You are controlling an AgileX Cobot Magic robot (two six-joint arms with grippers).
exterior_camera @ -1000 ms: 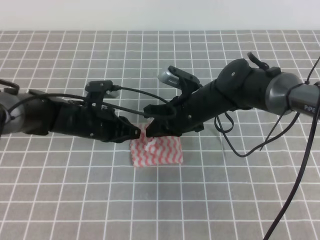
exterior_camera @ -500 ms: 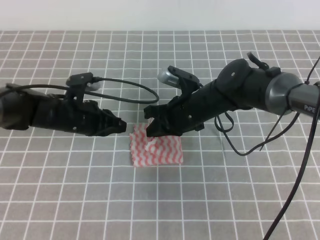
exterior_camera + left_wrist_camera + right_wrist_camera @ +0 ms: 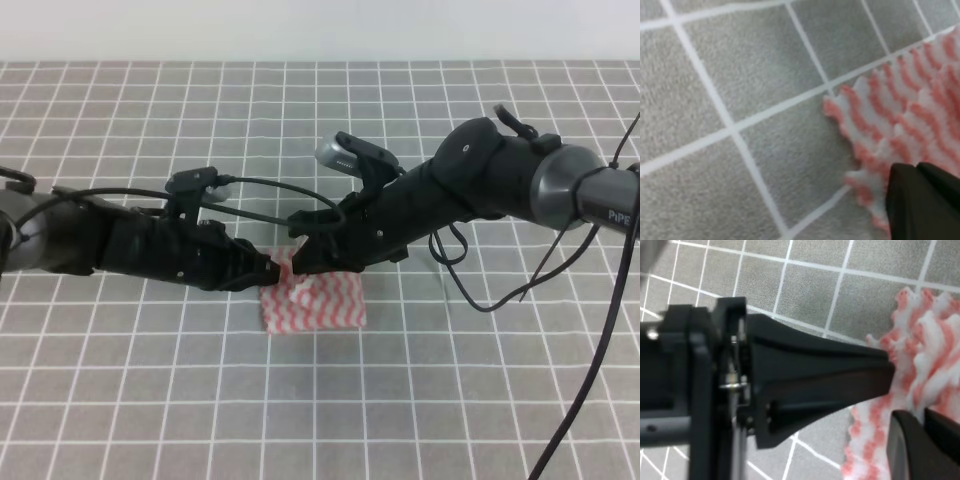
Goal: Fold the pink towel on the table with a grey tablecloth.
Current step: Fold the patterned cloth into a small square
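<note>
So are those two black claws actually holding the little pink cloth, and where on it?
Both the left gripper and right gripper meet the pink towel at its far left corner, but an actual pinch cannot be told.

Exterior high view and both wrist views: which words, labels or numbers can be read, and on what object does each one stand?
"PIPE": white letters on the right arm's grey link at the exterior high view's right edge; the word is cut off there.
Pink towel, grey tablecloth: no text.
Wrist views: no text.
</note>
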